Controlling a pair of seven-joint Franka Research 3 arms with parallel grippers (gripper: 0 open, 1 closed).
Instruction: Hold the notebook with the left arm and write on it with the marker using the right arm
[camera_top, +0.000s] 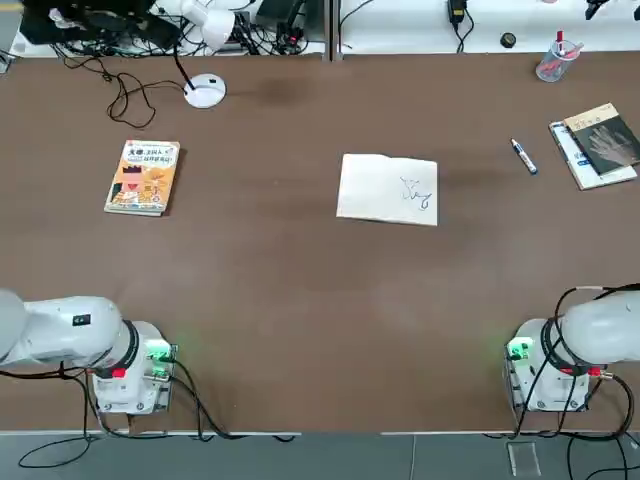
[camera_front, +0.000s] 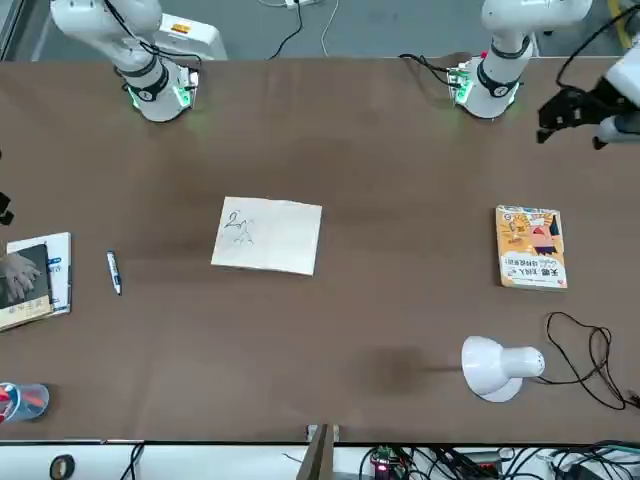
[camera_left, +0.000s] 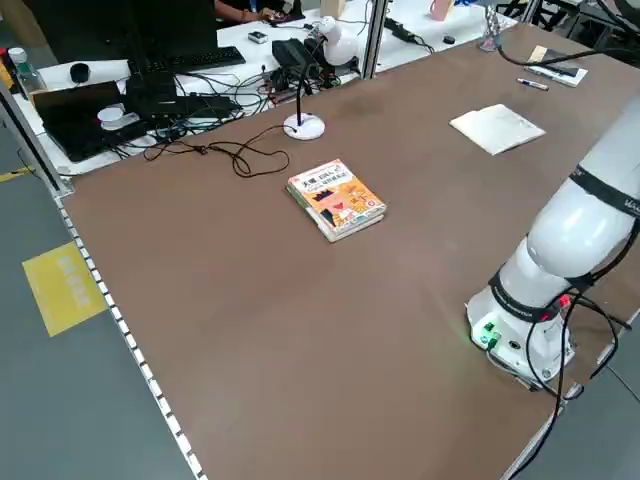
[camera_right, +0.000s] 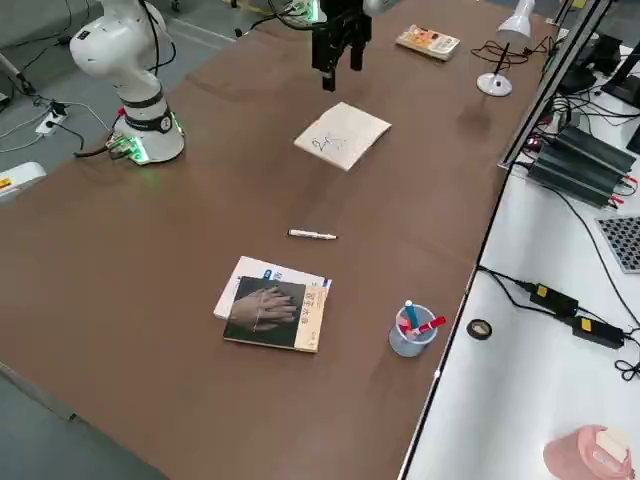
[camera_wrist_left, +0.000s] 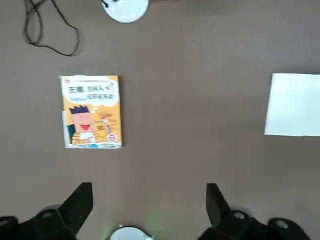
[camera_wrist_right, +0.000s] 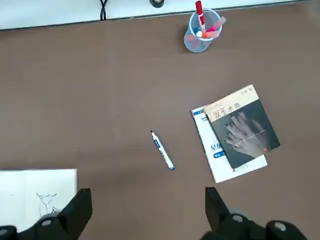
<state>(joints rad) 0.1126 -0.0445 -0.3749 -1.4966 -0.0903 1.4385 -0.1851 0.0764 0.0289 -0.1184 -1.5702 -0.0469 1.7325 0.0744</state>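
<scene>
Top view, read left to right: orange cartoon-cover book (camera_top: 142, 177) far left, notebook (camera_top: 388, 188) lying open mid-table with a few scribbles on one page, marker (camera_top: 524, 157) well to its right — just beside the dark-covered book (camera_top: 598, 145). Left gripper (camera_wrist_left: 149, 202) hung high over bare table with jaws spread wide, empty. Right gripper (camera_wrist_right: 148, 206) likewise wide open, empty, above the marker's area. Nothing was held or pinned; judged at the very start — both grasps and the writing remained.
</scene>
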